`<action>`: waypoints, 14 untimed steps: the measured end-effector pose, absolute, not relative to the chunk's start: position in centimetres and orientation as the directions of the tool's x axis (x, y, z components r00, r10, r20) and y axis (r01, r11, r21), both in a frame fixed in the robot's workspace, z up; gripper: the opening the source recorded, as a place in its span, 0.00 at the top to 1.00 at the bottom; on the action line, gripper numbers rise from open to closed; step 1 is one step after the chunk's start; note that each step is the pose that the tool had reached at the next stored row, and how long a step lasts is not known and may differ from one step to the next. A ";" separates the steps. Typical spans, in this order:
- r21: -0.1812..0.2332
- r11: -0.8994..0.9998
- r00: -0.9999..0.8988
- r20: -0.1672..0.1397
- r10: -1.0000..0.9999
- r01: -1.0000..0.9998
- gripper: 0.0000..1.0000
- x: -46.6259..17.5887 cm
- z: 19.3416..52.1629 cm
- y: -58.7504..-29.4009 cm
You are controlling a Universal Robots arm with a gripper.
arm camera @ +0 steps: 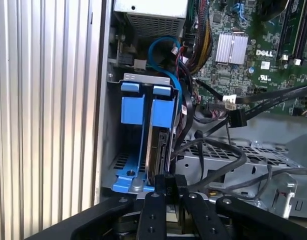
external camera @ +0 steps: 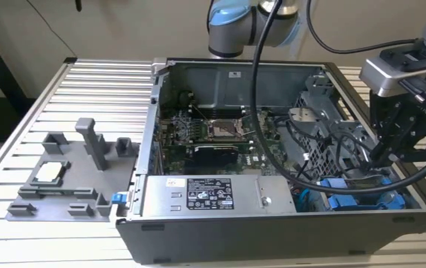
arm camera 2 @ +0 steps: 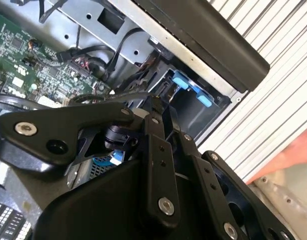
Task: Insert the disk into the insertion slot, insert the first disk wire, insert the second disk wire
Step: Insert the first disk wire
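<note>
The disk [arm camera: 159, 150] stands on edge in the insertion slot [arm camera: 132, 107], a grey bay with blue rails at the case's front corner [external camera: 362, 195]. Only the disk's thin side shows, under a blue tab. My gripper [arm camera: 168, 181] is at the disk's near end with its fingertips closed on the disk's near edge, gripping it. In the exterior view the gripper [external camera: 379, 159] reaches down into the case among dark cables just above the blue bay. A blue wire [arm camera: 161, 45] loops past the bay. A black connector [arm camera: 237, 118] on a black wire hangs loose beside it.
The open computer case holds a grey power-supply box [external camera: 201, 194], a green motherboard [external camera: 213, 131] and a perforated metal cage [arm camera: 233, 155] draped with black cables. A grey fixture tray [external camera: 63, 178] lies on the slatted table [external camera: 86, 84] at the exterior view's left.
</note>
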State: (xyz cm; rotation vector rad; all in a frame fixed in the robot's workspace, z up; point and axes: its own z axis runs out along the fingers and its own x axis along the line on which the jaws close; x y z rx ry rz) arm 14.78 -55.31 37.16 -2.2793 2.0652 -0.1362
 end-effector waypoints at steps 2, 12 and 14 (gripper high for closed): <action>-0.101 -0.093 0.091 0.024 -0.996 -0.990 0.81 14.9 37.0 -55.3; -0.036 -0.081 0.080 0.024 -0.996 -0.996 0.81 16.0 36.5 -55.3; -0.011 -0.081 0.081 0.023 -0.996 -0.997 0.81 16.4 36.4 -55.3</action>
